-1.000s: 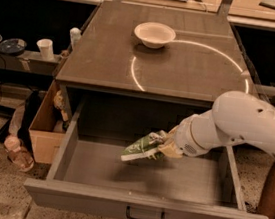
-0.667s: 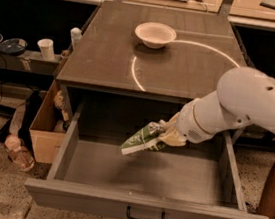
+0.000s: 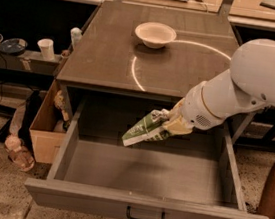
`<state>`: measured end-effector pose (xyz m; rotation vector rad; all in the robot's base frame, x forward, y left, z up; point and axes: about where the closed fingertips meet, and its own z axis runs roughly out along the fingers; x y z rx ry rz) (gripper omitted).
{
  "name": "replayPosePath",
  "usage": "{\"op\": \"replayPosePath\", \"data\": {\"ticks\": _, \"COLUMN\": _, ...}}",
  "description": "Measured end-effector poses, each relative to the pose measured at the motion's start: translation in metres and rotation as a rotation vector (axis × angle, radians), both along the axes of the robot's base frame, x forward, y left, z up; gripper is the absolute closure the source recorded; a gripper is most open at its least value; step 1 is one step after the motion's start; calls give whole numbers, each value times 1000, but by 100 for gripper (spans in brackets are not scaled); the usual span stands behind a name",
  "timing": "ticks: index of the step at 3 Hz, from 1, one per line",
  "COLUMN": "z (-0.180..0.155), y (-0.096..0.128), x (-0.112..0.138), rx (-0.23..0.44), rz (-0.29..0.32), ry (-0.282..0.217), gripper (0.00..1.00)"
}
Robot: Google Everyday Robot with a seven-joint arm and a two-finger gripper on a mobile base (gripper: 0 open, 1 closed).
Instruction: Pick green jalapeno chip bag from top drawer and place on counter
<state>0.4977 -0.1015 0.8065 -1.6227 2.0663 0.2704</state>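
Note:
The green jalapeno chip bag (image 3: 144, 129) hangs tilted in the air over the middle of the open top drawer (image 3: 149, 171), a little below the counter's front edge. My gripper (image 3: 168, 124) is shut on the bag's right end, and my white arm reaches in from the right. The drawer is pulled fully out, its grey front panel with the black handle (image 3: 144, 216) at the bottom. The drawer floor under the bag is bare. The counter (image 3: 109, 52) with its white circle line lies behind the drawer.
A white bowl (image 3: 155, 34) stands at the back of the counter. A tan cardboard box (image 3: 44, 129) stands on the floor left of the drawer. A person's leg (image 3: 274, 200) is at the right edge. A low shelf (image 3: 18, 58) with a cup stands left.
My gripper has lifted the chip bag up from deep in the drawer toward the counter's front edge. The arm has risen with it.

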Motion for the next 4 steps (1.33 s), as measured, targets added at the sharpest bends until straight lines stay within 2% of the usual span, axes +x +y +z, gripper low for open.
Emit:
{"op": "replayPosePath", "data": {"ticks": 1, "z": 22, "y": -1, "x": 0, "rx": -11, "rz": -10, "ry": -10, "gripper": 100}}
{"op": "replayPosePath", "data": {"ticks": 2, "z": 78, "y": -3, "x": -5, "rx": -17, "rz": -11, "ry": -85, "gripper": 100}}
{"op": "replayPosePath", "data": {"ticks": 4, "z": 156, "y": -3, "x": -17, "rx": -29, "rz": -11, "ry": -219, "gripper": 100}}
